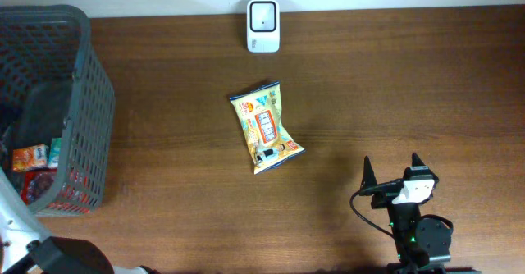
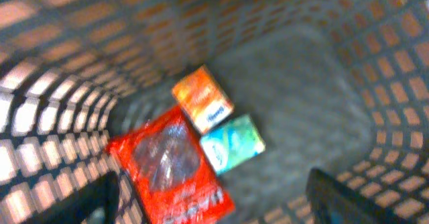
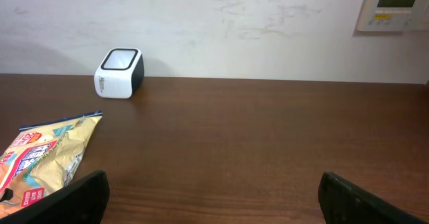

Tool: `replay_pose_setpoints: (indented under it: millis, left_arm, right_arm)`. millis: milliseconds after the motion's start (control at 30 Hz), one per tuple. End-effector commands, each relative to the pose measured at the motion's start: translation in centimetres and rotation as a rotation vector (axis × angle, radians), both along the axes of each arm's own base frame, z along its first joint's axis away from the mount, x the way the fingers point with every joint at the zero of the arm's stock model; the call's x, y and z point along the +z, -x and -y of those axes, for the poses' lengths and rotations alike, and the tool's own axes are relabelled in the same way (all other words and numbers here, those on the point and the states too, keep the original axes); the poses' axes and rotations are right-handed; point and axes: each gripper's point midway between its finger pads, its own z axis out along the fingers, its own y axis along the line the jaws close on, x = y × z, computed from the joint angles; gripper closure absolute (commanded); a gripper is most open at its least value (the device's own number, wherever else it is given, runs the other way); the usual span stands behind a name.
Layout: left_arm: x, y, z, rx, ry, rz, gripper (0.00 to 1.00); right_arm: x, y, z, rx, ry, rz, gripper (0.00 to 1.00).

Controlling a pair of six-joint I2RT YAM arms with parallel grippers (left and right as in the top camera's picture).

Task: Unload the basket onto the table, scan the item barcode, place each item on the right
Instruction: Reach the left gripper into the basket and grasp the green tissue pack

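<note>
A yellow snack bag (image 1: 266,126) lies flat mid-table; the right wrist view catches its corner (image 3: 43,160) at the left. The white barcode scanner (image 1: 263,25) stands at the table's far edge, also in the right wrist view (image 3: 119,73). My left gripper (image 2: 214,207) hangs open inside the grey basket (image 2: 322,63), above a red packet (image 2: 171,167), an orange box (image 2: 202,98) and a teal packet (image 2: 232,143); it touches none of them. My right gripper (image 1: 392,166) stands open over bare wood at the near right, its fingers empty (image 3: 216,200).
The mesh basket (image 1: 86,102) fills the table's left end, with its packets seen through the rim. A white wall runs behind the table, with a wall panel (image 3: 395,6) at the upper right. Brown wood lies between the bag and my right gripper.
</note>
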Motion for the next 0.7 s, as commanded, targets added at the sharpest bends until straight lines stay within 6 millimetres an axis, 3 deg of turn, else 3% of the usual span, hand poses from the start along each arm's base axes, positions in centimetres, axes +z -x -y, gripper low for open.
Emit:
replay_pose_setpoints:
  millis: [0,33,67,133,367,500,600,667]
  left_arm:
    - [-2.9,-1.1,0.9,-0.185,-0.034,-0.089,0.16]
    - [-4.0,-1.4,1.1,-0.231,-0.034,-0.117,0.3]
    - [-4.8,-1.6,1.3,-0.27,-0.031,-0.139,0.34]
    - [-8.0,-2.2,2.0,-0.355,0.002,-0.19,0.29]
    - [-14.7,-3.2,1.5,-0.526,0.042,-0.337,0.23]
    - [-18.0,-2.7,1.9,-0.585,0.104,-0.416,0.33]
    - [-19.7,-2.8,2.2,-0.595,0.132,-0.44,0.47]
    - [-20.8,-2.8,2.5,-0.608,0.153,-0.462,0.47]
  right_arm:
    - [-0.3,0.0,0.0,-0.003,-0.006,-0.005,0.02]
    - [-0.3,0.0,0.0,-0.003,-0.006,-0.005,0.02]
    - [-0.3,0.0,0.0,-0.003,-0.006,-0.005,0.02]
    - [-0.3,0.0,0.0,-0.003,-0.006,-0.005,0.02]
    - [-0.3,0.0,0.0,-0.003,-0.006,-0.005,0.02]
    - [-0.3,0.0,0.0,-0.003,-0.006,-0.005,0.01]
    - [-0.3,0.0,0.0,-0.003,-0.006,-0.005,0.02]
    - [-0.3,0.0,0.0,-0.003,-0.006,-0.005,0.02]
